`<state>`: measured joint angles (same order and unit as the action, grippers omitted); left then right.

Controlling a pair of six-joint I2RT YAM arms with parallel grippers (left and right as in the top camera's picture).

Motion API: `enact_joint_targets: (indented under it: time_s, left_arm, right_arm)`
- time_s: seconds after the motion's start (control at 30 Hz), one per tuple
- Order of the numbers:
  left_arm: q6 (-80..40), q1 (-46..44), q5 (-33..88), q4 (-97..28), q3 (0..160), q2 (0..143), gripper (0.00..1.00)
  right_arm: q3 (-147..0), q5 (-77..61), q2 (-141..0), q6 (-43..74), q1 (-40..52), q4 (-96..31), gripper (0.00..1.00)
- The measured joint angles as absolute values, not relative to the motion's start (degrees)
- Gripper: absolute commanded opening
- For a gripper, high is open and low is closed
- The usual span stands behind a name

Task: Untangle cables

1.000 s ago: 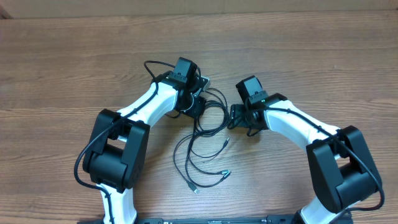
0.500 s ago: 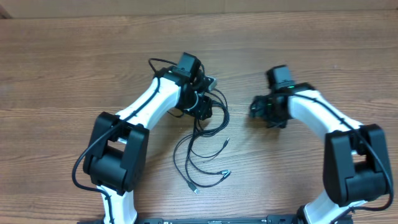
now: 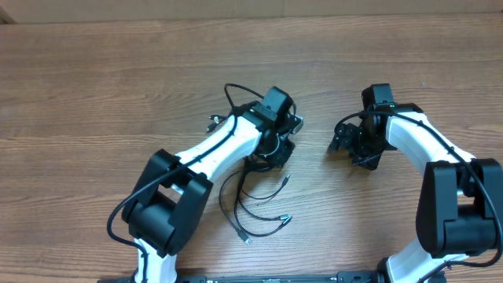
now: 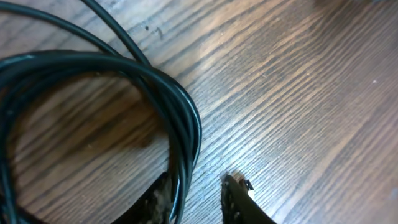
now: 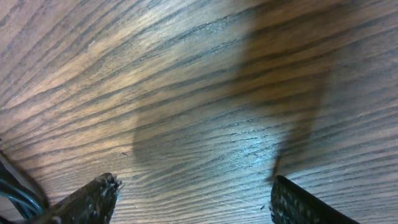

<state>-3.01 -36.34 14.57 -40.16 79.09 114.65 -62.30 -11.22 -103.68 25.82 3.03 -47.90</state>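
Brown wood-grain table (image 3: pixel 94 71) fills every view. Cables (image 4: pixel 193 124) in black coil mid-table, loose strands trailing toward near edge, silver plug tips (image 3: pixel 284 220) at ends. Left gripper (image 4: pixel 196 202) low over coil, fingers narrowly apart, strands running between, hugging one finger. Right gripper (image 5: pixel 193 202) well apart from cables, fingers spread wide, only wood between.
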Motion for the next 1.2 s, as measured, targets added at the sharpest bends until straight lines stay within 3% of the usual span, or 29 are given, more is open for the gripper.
enact_joint_targets:
  time_s: [0.5, 0.77, 1.13, 1.2]
  left_arm:
    - [-5.85, -37.8, 5.23, -38.81, 75.92, 114.63, 0.25]
    - [-5.96, -37.8, 7.16, -35.27, 73.76, 113.67, 0.13]
    - [-6.26, -37.34, 1.02, -28.91, 73.38, 113.67, 0.16]
    - [-7.84, -36.8, 0.8, -28.64, 73.38, 113.67, 0.24]
  right_arm:
    - [-62.3, -11.62, -103.68, 25.43, 3.03, -48.23, 0.78]
    - [-62.3, -11.62, -103.68, 25.45, 3.03, -48.38, 0.79]
    - [-62.3, -12.99, -103.68, 25.47, 3.16, -48.51, 0.78]
    - [-62.3, -13.67, -103.68, 25.43, 3.4, -48.56, 0.78]
